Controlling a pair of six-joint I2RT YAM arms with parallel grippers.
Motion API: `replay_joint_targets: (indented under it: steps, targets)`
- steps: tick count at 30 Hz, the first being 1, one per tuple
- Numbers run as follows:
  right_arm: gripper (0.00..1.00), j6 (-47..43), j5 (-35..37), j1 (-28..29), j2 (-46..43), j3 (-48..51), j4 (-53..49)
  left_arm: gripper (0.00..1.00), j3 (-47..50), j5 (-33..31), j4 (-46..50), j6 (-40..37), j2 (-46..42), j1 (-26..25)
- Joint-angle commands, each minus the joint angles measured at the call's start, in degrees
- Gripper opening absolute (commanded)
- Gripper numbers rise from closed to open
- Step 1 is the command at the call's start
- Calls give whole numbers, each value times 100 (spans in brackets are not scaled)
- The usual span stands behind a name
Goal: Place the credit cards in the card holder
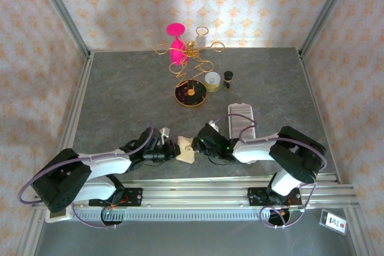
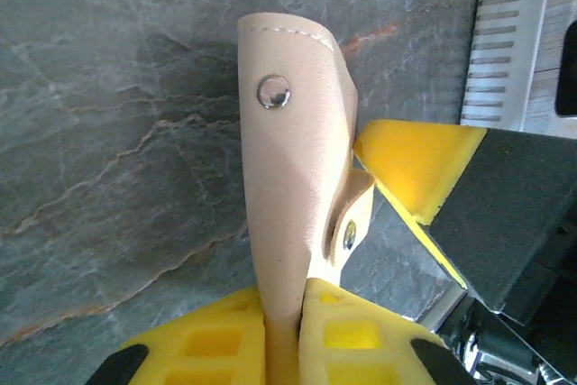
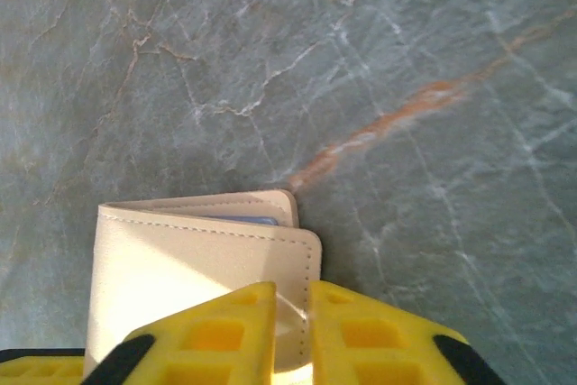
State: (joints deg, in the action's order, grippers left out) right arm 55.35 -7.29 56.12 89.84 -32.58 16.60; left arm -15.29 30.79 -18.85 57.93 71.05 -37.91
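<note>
The grey marble table point(image 1: 120, 106) is seen from above. Both arms are stretched in from the bottom corners and meet low in the centre of the frame. At the top centre a gold wire stand point(image 1: 193, 58) is seen on a dark round base, with a pink piece hung on its left side. Right of centre, the long white ridged tray point(image 1: 241, 118) is laid flat, just above the right arm.

Now the card holder point(image 1: 186, 150): it is held between the two grippers, low in the overhead frame. In the left wrist view it point(image 2: 288, 205) is stood on edge, snap stud showing. The left gripper point(image 2: 284, 317) is clamped narrow on its lower edge. In the right wrist view its point(image 3: 198, 259) stitched leaves are seen at the lower left. The right gripper point(image 3: 290, 313) is drawn close too, with beige leather pinched between its fingers.

A small pale cup point(image 1: 212, 80) and a dark bottle point(image 1: 228, 80) are set beside the stand's base. Between the holder's leaves a thin blue sliver is glimpsed, apparently a credit card point(image 3: 261, 220) edge.
</note>
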Motion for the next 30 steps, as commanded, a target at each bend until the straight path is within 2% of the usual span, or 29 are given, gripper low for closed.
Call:
replay_joint_targets:
  steps: [1,3,5,9,12,15,16,19,25,30]
  targets:
    - [23,-24,305,41,-393,10,-129,6,-461,23,429,-431,-259,-58]
    - [31,-167,531,42,-752,35,-250,4,-947,-379,1457,-1073,-451,-56]
    - [37,-339,742,40,-1257,142,-271,1,-1527,-1075,2521,-1712,-603,-58]
    - [54,-912,954,33,-2267,90,-664,0,-2281,-1720,3259,-2488,-794,-58]
    - [57,-1258,1403,35,-2959,-282,-1394,0,-2710,-1834,3345,-2992,-879,-58]
    - [71,-1090,2025,39,-3294,-529,-1921,0,-2962,-1752,3170,-3374,-1006,-54]
    - [72,-1135,2068,36,-3387,-506,-1870,0,-3017,-1734,3098,-3515,-1052,-58]
    - [78,-1470,1609,39,-3526,-357,-1420,0,-3040,-1661,2873,-3776,-1224,-61]
    - [78,-1457,580,33,-3358,-508,-984,0,-2890,-1074,2324,-3826,-1515,-55]
    - [77,-1466,448,39,-3024,-794,-999,0,-2822,-933,2264,-3910,-1737,-58]
